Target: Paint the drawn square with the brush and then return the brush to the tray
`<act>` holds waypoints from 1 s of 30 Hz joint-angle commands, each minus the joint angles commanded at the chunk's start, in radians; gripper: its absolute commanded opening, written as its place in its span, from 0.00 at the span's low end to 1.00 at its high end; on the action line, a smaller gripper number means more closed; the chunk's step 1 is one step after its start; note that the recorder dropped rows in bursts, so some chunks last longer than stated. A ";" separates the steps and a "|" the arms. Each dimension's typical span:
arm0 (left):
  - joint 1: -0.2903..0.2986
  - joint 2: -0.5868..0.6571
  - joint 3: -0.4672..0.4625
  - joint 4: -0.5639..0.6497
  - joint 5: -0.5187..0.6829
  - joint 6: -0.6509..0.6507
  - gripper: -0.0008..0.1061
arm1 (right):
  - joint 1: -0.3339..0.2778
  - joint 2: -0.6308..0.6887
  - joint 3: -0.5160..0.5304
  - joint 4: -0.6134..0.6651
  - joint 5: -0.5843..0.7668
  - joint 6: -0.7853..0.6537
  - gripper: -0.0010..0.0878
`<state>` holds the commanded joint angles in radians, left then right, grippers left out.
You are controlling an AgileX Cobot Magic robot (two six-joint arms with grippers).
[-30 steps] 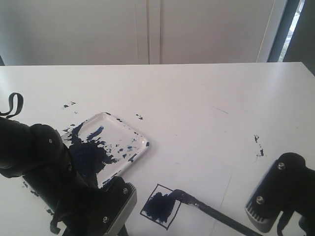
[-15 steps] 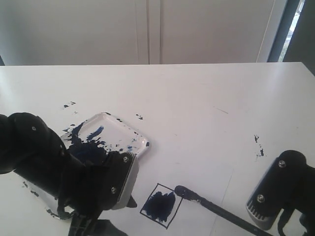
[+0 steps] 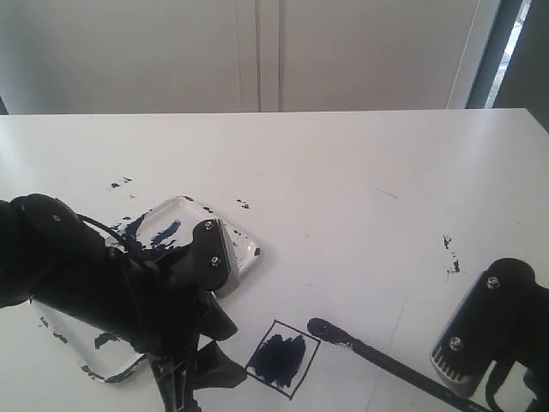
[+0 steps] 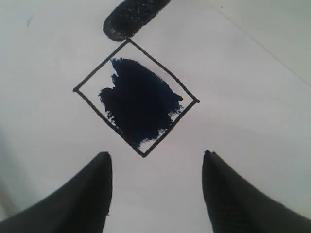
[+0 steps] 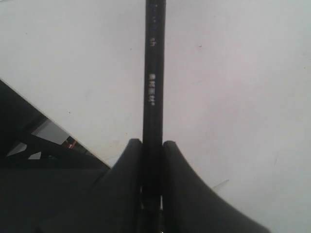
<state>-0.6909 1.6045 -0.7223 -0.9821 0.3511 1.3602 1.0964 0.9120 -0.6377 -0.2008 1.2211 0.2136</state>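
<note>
The drawn square (image 4: 136, 99) has a thin black outline and a dark blue patch over most of its inside; the corners stay white. In the exterior view the square (image 3: 281, 359) lies near the front edge. The brush (image 3: 377, 360) slants to its right, bristle tip (image 3: 319, 326) just outside the outline. My right gripper (image 5: 152, 143) is shut on the black handle (image 5: 153, 73). My left gripper (image 4: 156, 160) hangs open beside the square, nothing between its fingers. The left arm (image 3: 103, 283) covers much of the paint-smeared tray (image 3: 171, 210).
Small dark paint specks (image 3: 120, 184) dot the white table (image 3: 343, 172) behind the tray, with more specks (image 3: 244, 204) near its far corner and some (image 3: 449, 256) at the right. A pale wall stands past the table's far edge.
The brush tip has come off the painted patch and drawn back to the right of the square. My left arm has changed its pose over the tray.
</note>
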 joint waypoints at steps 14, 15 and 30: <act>-0.024 0.042 0.028 0.131 -0.125 -0.132 0.56 | 0.000 -0.002 0.000 0.042 0.000 -0.004 0.01; -0.024 0.043 0.028 0.130 -0.142 -0.132 0.56 | 0.000 -0.002 0.000 0.051 0.000 -0.009 0.01; -0.024 0.112 0.028 0.140 -0.184 -0.130 0.56 | 0.000 -0.002 0.000 0.069 0.000 -0.036 0.01</act>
<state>-0.7145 1.7162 -0.6945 -0.8426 0.1674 1.2301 1.0964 0.9101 -0.6377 -0.1322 1.2211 0.1775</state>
